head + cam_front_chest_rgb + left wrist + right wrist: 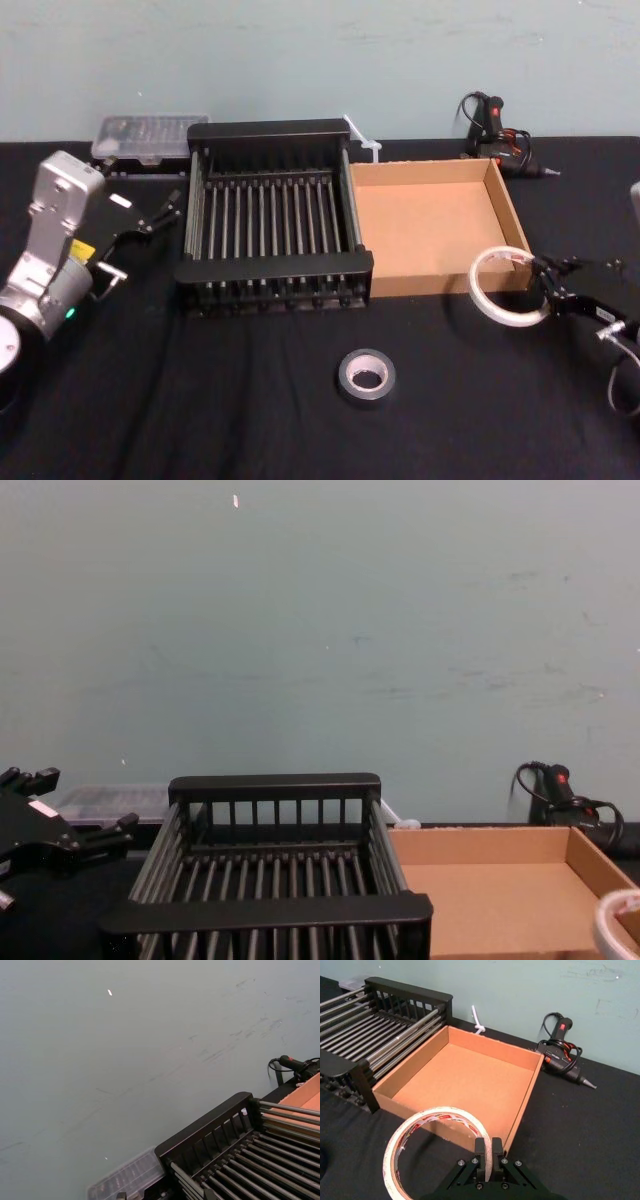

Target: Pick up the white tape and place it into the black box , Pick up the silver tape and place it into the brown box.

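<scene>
The silver tape (366, 376) lies flat toward the worktop's near edge, untouched. Rightward, the right gripper (548, 283) has its fingers clenched on the white tape (490, 305), tilted by the brown box's (425, 170) near right corner, probably for carrying to the black box (275, 265). The left gripper (150, 218) hangs beside that crate's left wall, fingers spread.
</scene>
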Motion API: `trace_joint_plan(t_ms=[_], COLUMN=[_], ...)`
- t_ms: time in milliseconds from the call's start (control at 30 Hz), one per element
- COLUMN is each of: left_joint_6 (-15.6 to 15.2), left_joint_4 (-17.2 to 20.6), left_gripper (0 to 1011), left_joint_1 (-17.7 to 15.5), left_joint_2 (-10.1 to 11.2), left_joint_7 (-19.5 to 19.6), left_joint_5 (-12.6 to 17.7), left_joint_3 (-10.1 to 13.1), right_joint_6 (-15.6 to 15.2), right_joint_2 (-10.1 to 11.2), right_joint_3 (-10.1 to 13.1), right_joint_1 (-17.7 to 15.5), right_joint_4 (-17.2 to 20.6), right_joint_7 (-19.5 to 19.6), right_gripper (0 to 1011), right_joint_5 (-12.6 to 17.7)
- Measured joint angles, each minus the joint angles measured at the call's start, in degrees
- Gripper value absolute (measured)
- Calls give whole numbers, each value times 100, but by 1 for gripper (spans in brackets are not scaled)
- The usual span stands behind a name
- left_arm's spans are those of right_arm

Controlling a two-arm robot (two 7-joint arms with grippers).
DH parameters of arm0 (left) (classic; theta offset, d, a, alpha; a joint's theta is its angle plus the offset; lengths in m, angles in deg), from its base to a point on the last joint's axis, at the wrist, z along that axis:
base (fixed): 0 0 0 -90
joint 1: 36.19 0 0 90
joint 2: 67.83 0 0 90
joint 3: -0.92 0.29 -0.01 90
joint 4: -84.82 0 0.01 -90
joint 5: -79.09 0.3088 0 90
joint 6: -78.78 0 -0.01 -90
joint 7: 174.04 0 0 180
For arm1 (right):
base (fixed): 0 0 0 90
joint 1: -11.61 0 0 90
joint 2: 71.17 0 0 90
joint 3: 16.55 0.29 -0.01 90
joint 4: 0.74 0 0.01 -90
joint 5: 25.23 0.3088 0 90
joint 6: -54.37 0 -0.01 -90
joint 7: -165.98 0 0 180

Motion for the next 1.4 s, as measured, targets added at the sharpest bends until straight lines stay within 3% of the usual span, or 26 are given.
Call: trace_joint_plan(t_ms=[467, 1400], left_joint_6=[0, 0], left_joint_4=[0, -1], left_gripper=[1002, 1001], left_joint_1=[0, 0], left_joint_2=[0, 0], left_joint_7=[0, 0], left_joint_5=[0, 0], left_joint_3=[0, 0], right_joint_6=[-200, -74], right_joint_2=[-320, -876], right_joint_3=[-259, -988], right_joint_1=[670, 1828], right_joint_4=[-332, -902], right_joint_7=[25, -298], right_gripper=[87, 87], right_joint_5=[-179, -501])
